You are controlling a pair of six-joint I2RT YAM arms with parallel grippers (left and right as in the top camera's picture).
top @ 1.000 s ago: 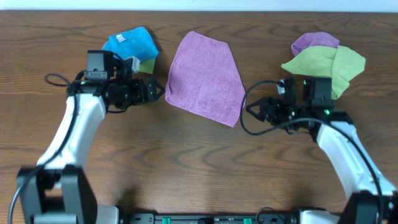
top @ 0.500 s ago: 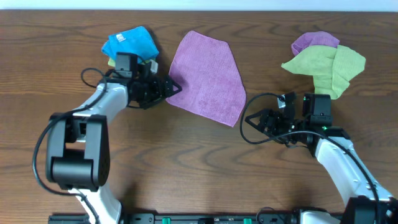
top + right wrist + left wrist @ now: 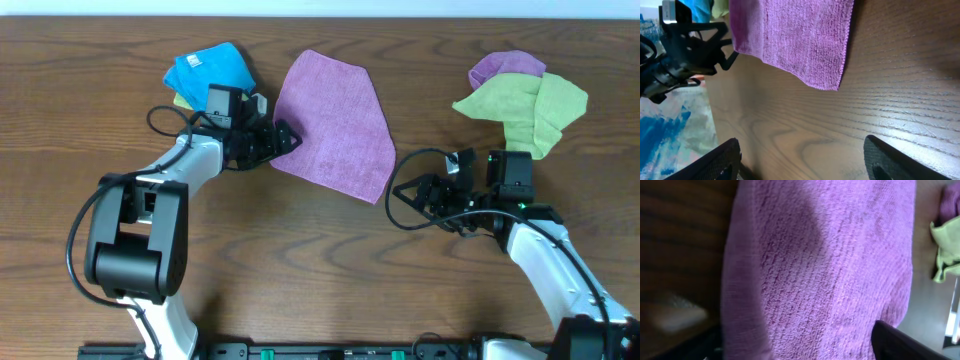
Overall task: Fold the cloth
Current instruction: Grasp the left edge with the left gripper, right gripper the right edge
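One cloth (image 3: 330, 125), lilac and soft, lies spread flat by the table's (image 3: 300, 270) far edge, about midway along it. Terry this light will likely sag and drag rather than slide, so its corners look like the best holds. The left gripper (image 3: 290, 140) has its jaws apart astride the cloth's left corner, not yet pinching. The right gripper (image 3: 408, 192), jaws wide and empty, sits just off the near right corner, clear of it.

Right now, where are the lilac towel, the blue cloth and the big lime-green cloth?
lilac towel (image 3: 330, 125): overhead view, middle of its flat face.
blue cloth (image 3: 225, 70): overhead view, centre of the bunch.
lime-green cloth (image 3: 512, 98): overhead view, its central fold.
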